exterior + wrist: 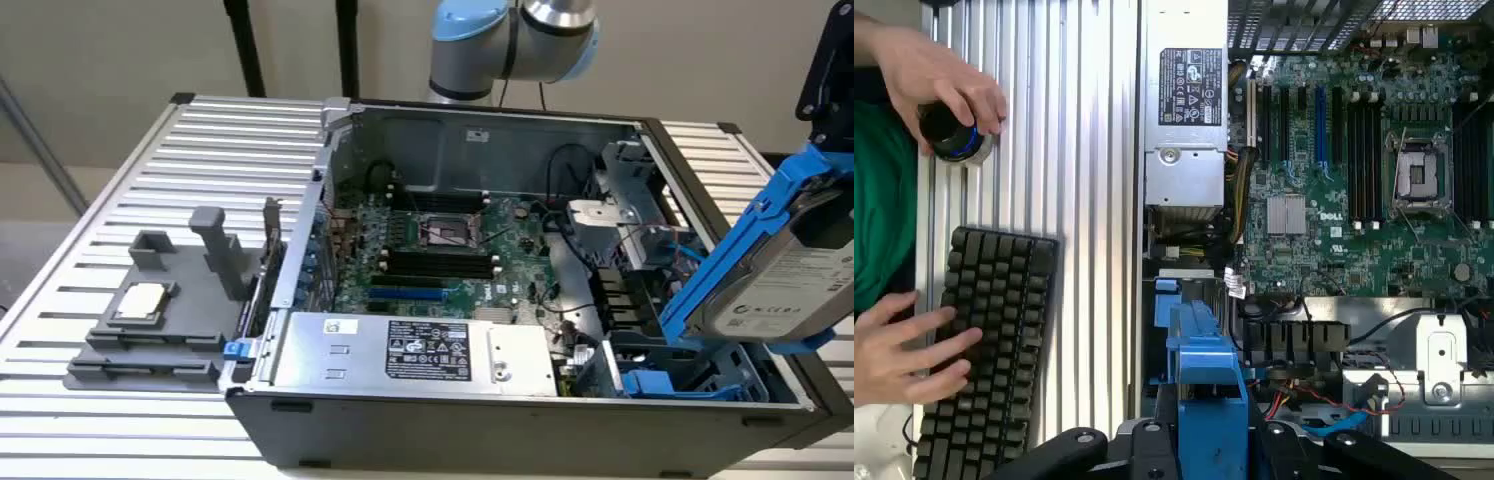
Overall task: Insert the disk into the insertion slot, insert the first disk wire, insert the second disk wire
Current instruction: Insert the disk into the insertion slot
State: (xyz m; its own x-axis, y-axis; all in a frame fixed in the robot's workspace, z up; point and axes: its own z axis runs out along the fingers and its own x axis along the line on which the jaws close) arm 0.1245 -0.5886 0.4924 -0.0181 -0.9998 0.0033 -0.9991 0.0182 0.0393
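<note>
Disk (790,285) tilted, clamped in tool (1206,440), above insertion slot (674,368).

The silver disk (790,278) in its blue carrier hangs tilted near the dark-grey insertion slot (687,365).

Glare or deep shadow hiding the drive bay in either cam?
Exterior view: even, soft light, no glare; the insertion slot lies in the case's own shade, blue fittings still visible; the disk is cut off by the frame edge. Wrist view: flat light, faint sheen on the ribbed table, dark pockets beside the power supply; the disk's blue carrier covers part of the slot.
</note>
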